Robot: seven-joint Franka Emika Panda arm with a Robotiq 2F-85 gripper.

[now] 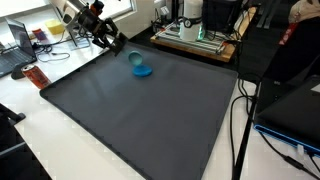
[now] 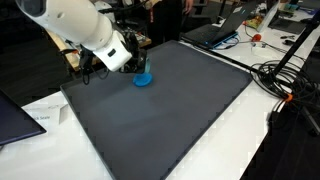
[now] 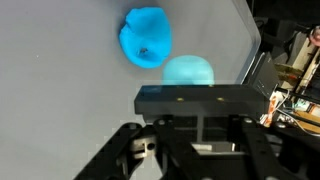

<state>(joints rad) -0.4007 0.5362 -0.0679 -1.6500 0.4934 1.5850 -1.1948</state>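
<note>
My gripper (image 3: pixel 200 100) hangs over the far corner of a dark grey mat (image 1: pixel 140 120); it also shows in both exterior views (image 1: pixel 118 47) (image 2: pixel 138 66). In the wrist view its fingers are about half open, and a small light-blue object (image 3: pixel 188 70) sits right at the tips, partly hidden by them. It seems held well above the mat (image 1: pixel 135 58). Beside it a darker blue round piece (image 3: pixel 146 37) lies flat on the mat, seen in both exterior views (image 1: pixel 143 71) (image 2: pixel 143 79).
The mat (image 2: pixel 170 110) covers most of a white table. Laptops (image 2: pixel 215 32), cables (image 2: pixel 285 80) and lab gear (image 1: pixel 195 35) stand around its edges. A dark laptop (image 1: pixel 295 115) sits off one side.
</note>
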